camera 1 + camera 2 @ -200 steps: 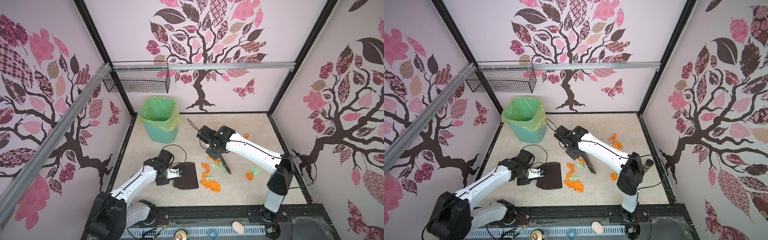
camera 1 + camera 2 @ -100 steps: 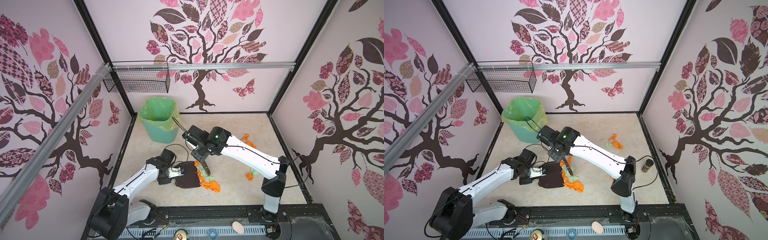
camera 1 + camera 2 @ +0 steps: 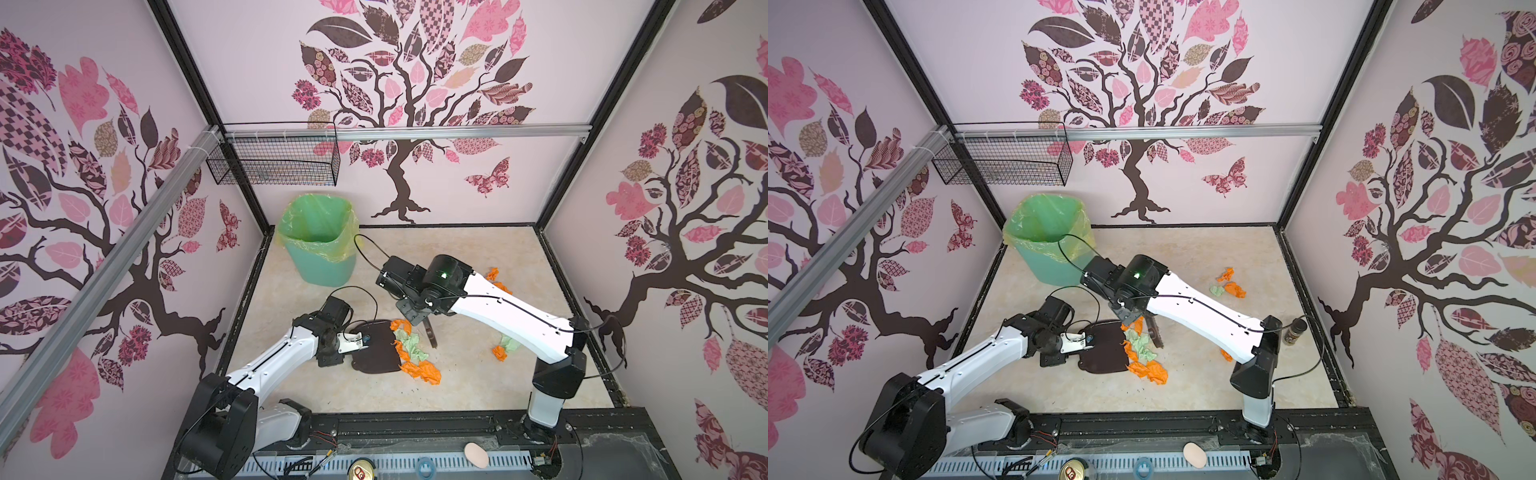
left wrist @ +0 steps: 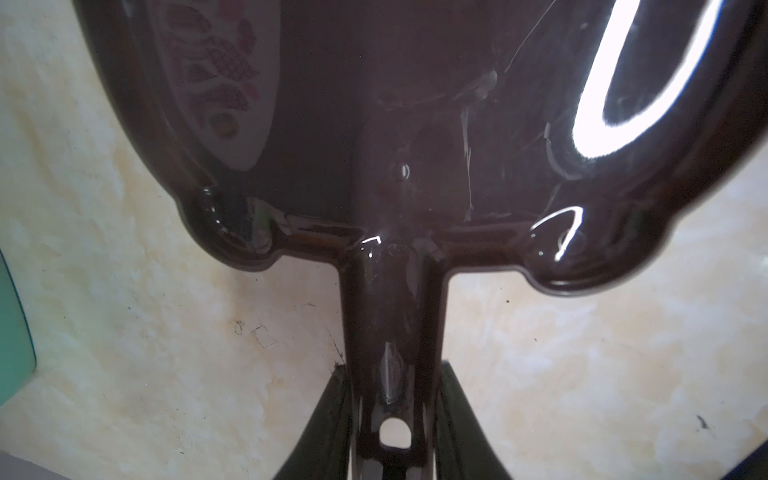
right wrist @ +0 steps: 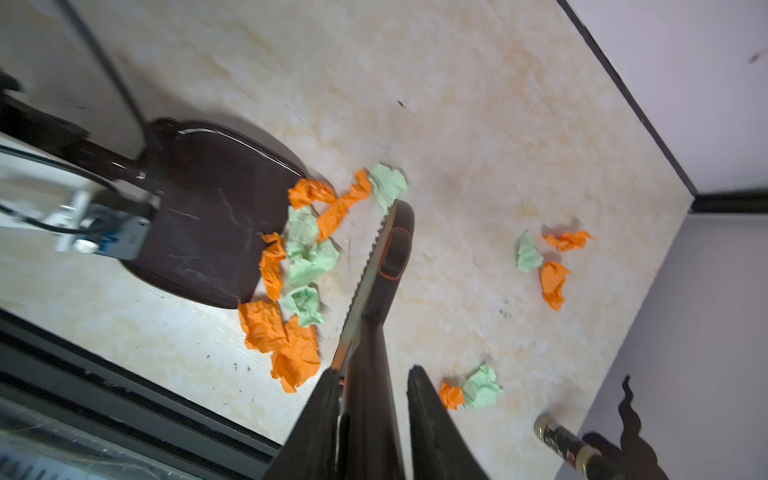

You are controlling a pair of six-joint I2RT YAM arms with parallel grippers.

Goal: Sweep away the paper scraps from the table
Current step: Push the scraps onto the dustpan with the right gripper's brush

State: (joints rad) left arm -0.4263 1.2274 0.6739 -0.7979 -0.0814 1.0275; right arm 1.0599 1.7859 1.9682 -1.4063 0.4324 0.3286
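Crumpled orange and pale green paper scraps (image 5: pixel 305 253) are lying on the beige marbled table (image 5: pixel 478 104) against the lip of the glossy dark brown plastic dustpan (image 5: pixel 208 216), a few well apart from it. The toothed dark brown brush (image 5: pixel 376 270) is probably needing a low, flat push toward the dustpan. The right gripper (image 5: pixel 372 374) is clamping the brush handle, nearly shut; the left gripper (image 4: pixel 392 374) is gripping the dustpan's handle.

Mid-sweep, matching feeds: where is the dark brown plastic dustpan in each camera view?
Top view: dark brown plastic dustpan, left of centre on the beige marbled table.
Top view: same spot.
Left wrist: fills most of the picture, handle in the left gripper.
Right wrist: beyond the dark brown sweeper tool, at.
Shared landmark: crumpled orange and green paper scraps at its open edge; not in the left wrist view.
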